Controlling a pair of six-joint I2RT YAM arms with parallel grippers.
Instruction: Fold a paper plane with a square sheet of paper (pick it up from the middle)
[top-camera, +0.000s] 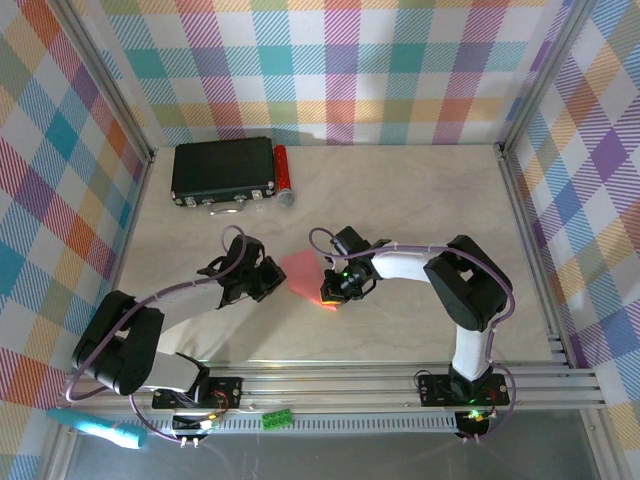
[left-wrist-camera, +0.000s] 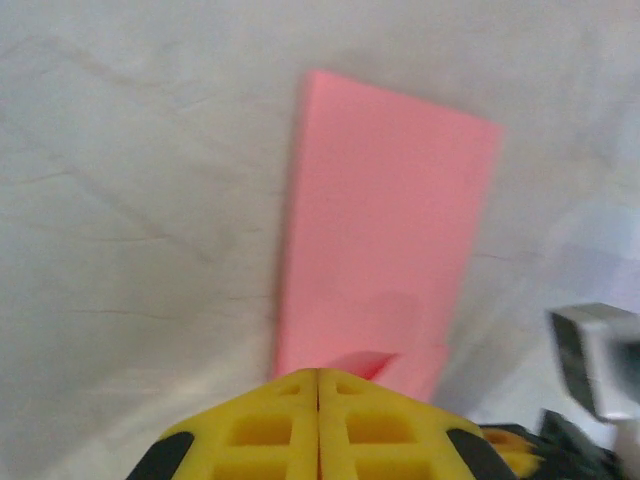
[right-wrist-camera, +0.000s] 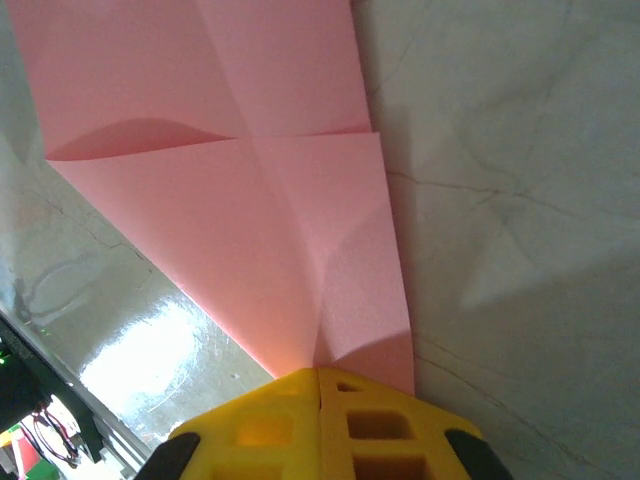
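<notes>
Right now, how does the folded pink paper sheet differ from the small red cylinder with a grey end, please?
The folded pink paper sheet is flat, pale and creased; the small red cylinder is round, darker red, grey-tipped. The paper lies mid-table; the cylinder lies far back beside the black case. Both are reddish.

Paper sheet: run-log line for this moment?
paper sheet: partly folded, between the arms | left end effector: shut, tips at sheet edge | right end effector: shut, tips at sheet | grip: unclear
</notes>
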